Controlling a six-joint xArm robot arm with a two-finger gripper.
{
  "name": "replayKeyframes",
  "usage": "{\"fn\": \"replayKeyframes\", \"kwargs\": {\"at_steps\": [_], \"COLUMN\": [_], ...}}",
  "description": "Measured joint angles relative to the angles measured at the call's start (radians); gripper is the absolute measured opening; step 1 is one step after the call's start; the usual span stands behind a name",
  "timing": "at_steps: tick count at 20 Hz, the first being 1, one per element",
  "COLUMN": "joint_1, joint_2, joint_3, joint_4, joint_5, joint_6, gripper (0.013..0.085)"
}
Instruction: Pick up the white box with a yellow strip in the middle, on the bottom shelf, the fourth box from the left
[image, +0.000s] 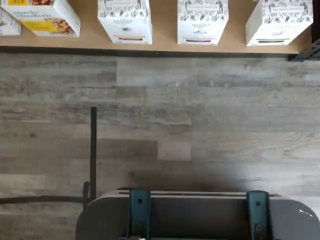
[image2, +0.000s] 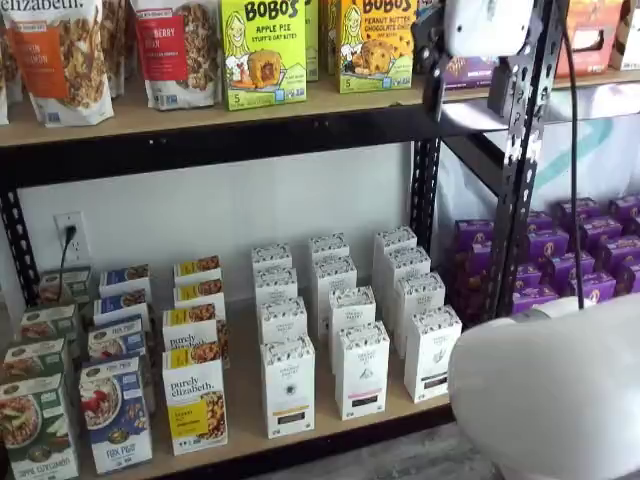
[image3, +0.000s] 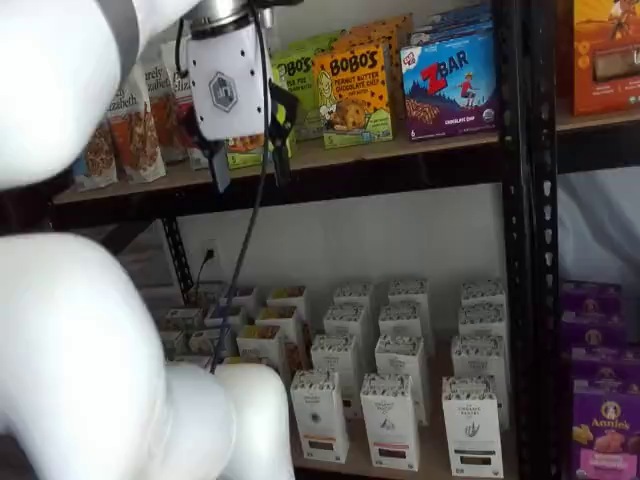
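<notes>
Shelf views, both: approach step, no contact yet.

- Far left of a shelf view: wall socket (image2: 68, 236) with a plug in it, on a plain white wall.
- Lower left: granola box (image2: 194, 402), yellow panel, standing just beside the target on its left.
- Target: the white box (image2: 289, 386), front of its column, lower centre. It also shows at lower centre of a shelf view (image3: 320, 415) and in the wrist view (image: 125, 20). Upright, untouched.
- Just right of it: like white carton (image2: 361, 369), near but apart.
- The gripper (image3: 248, 158) hangs up at the level of the upper board, well above the target. Gap shows between the black fingers, nothing held. Also seen top right of a shelf view (image2: 468, 90).
- Far right: purple boxes (image2: 585, 250) beyond the upright.

Judgement: the next move calls for a long descent and a push in toward the bottom shelf (image2: 250, 410), fingers straddling the narrow carton without nudging either neighbour.

Surface: pale tan board, black front rail, looks flat and bare between the columns. Wrist view shows grey wood-plank floor (image: 200, 125) in front.
</notes>
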Motion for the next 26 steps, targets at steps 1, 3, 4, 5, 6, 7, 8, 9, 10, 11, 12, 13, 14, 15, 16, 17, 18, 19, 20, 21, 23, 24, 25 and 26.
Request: {"fn": "replayKeyframes", "kwargs": {"at_steps": [1, 3, 4, 5, 6, 7, 8, 9, 10, 11, 12, 13, 14, 15, 16, 17, 18, 19, 20, 21, 23, 24, 25, 26], "joint_1": [0.007, 0.025, 0.030, 0.040, 0.051, 0.064, 0.075, 0.096, 0.107, 0.117, 0.123, 0.125, 0.128, 0.130, 0.133, 0.141, 0.149, 0.157, 0.168, 0.178, 0.192, 0.198, 0.202, 0.203], "joint_2": [-0.003, -0.012, -0.014, -0.013, -0.008, -0.001, 0.005, 0.012, 0.019, 0.026, 0.033, 0.044, 0.051, 0.057, 0.058, 0.062, 0.069, 0.079, 0.090, 0.099, 0.108, 0.113, 0.122, 0.136], "joint_3": [0.016, 0.060, 0.082, 0.100, 0.112, 0.128, 0.142, 0.157, 0.171, 0.185, 0.197, 0.212, 0.220, 0.229, 0.243, 0.261, 0.271, 0.280, 0.288, 0.298, 0.332, 0.349, 0.361, 0.367], "joint_4": [-0.001, -0.003, -0.002, -0.008, -0.018, -0.033, -0.046, -0.073, -0.091, -0.105, -0.112, -0.111, -0.108, -0.103, -0.097, -0.094, -0.093, -0.095, -0.102, -0.109, -0.116, -0.118, -0.115, -0.108], "joint_5": [-0.018, -0.066, -0.090, -0.108, -0.119, -0.133, -0.147, -0.163, -0.179, -0.199, -0.217, -0.241, -0.256, -0.271, -0.298, -0.333, -0.355, -0.375, -0.395, -0.418, -0.493, -0.532, -0.564, -0.586], "joint_6": [0.007, 0.022, 0.028, 0.036, 0.045, 0.056, 0.066, 0.083, 0.094, 0.105, 0.112, 0.117, 0.121, 0.123, 0.128, 0.137, 0.146, 0.156, 0.168, 0.181, 0.201, 0.210, 0.214, 0.215], "gripper": [0.0850, 0.0850, 0.0850, 0.0850, 0.0850, 0.0850, 0.0850, 0.0850, 0.0850, 0.0850, 0.0850, 0.0850, 0.0850, 0.0850, 0.0850, 0.0850, 0.0850, 0.0850, 0.0850, 0.0850, 0.0850, 0.0850, 0.0850, 0.0850]}}
